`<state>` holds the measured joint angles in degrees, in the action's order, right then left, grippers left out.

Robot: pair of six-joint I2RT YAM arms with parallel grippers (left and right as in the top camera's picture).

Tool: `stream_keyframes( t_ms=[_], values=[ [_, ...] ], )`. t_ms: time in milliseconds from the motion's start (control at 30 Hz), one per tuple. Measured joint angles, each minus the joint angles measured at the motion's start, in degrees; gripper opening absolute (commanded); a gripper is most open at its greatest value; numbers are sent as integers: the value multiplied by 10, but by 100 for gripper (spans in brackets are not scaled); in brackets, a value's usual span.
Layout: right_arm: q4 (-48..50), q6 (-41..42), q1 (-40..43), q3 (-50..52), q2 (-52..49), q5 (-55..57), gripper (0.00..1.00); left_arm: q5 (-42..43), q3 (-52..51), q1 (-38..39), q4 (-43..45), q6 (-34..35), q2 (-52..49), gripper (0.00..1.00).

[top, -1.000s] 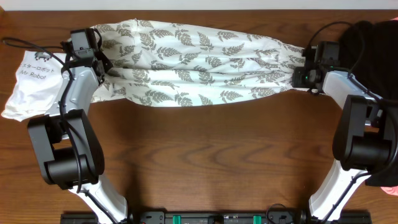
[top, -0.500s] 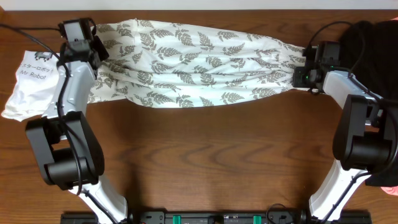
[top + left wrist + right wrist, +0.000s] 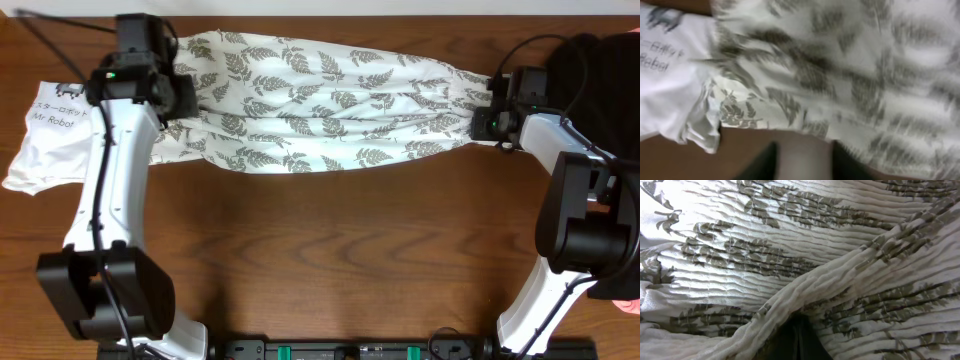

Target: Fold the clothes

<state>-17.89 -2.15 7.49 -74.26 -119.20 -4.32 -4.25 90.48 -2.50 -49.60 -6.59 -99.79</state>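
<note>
My right fingers (image 3: 796,342) pinch the clothes (image 3: 320,100) at the frame's right, and my left fingers (image 3: 759,167) are spread, not gripping, so a tug may drag the overlapped white shirt (image 3: 45,150) along.

The white shirt (image 3: 40,150) carries the words "Mr Robot" in dark print, with a line of small Japanese characters just above them. In the left wrist view the same lettering is blurred and only partly legible.
</note>
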Motion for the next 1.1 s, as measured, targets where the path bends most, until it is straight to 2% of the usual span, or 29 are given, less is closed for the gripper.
stream_keyframes(
  t_ms=[67,200,533,733,1100],
  values=[
    [0,1,1,0,0,-3,1,-1,-10,8,-10,-69,-7,59],
    [0,2,2,0,0,-6,1,-18,-20,17,-2,-182,-21,59],
    [0,2,2,0,0,-6,1,-44,-20,11,28,-347,-58,57],
    [0,2,2,0,0,-6,1,-48,-20,11,38,-383,-105,57],
    [0,2,2,0,0,-6,1,-49,-20,11,72,-394,-160,57]
  ],
)
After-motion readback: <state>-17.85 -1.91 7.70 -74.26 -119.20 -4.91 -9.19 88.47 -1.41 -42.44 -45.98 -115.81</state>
